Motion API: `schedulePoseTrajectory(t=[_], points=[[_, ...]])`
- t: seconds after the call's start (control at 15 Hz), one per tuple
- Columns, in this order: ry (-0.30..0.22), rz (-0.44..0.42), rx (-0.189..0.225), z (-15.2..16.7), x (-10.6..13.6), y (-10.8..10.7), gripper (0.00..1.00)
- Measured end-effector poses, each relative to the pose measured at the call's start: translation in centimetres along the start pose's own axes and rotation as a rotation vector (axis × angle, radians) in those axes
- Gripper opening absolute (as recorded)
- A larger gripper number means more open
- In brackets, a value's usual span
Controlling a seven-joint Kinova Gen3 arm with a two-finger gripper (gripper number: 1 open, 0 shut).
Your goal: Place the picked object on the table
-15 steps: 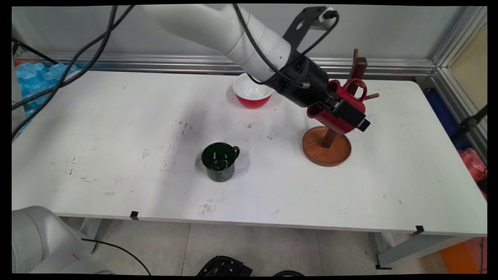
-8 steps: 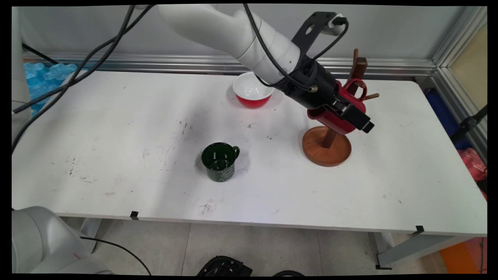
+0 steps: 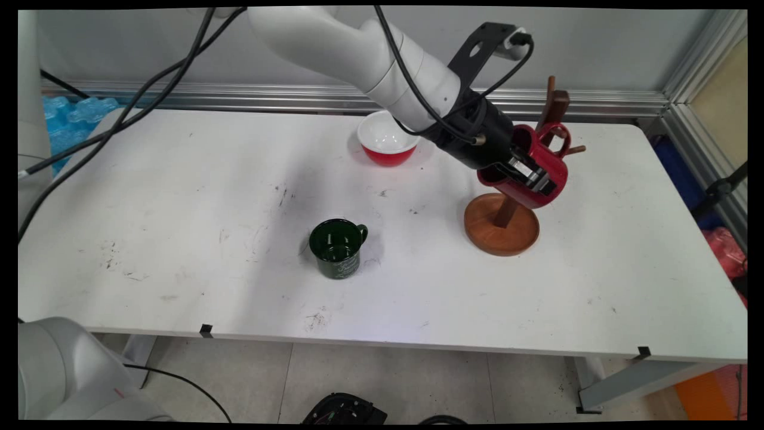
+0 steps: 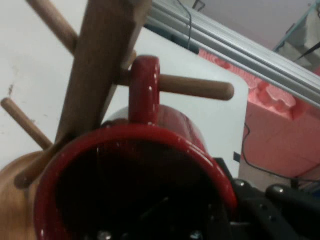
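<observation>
My gripper [image 3: 528, 174] is shut on the wall of a red mug [image 3: 540, 164], holding it tilted against a wooden mug tree [image 3: 501, 230] at the table's right rear. In the hand view the red mug [image 4: 170, 125] fills the lower frame with its mouth toward the camera. Its handle [image 4: 145, 85] is looped over a peg [image 4: 195, 87] that sticks out from the tree's post [image 4: 100, 65]. One finger of my gripper [image 4: 210, 220] reaches inside the mug and the other sits outside its right wall.
A dark green mug [image 3: 338, 246] stands upright near the middle of the table. A red bowl [image 3: 387, 143] with a white inside sits at the back, left of the arm. Black cables hang at the upper left.
The hand has carried the red mug a little right and down, and the wrist has turned. The handle now sits on the peg, and the tree's top has shifted slightly right.
</observation>
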Motion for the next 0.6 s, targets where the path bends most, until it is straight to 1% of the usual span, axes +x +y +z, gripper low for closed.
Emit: schedulePoseTrajectory(t=[0.27, 0.6], points=[[-0.003, 0.004, 0.003, -0.3, -0.1, -0.1, 0.0], [-0.001, 0.011, -0.007, -1.8, 0.1, 0.6, 0.0]])
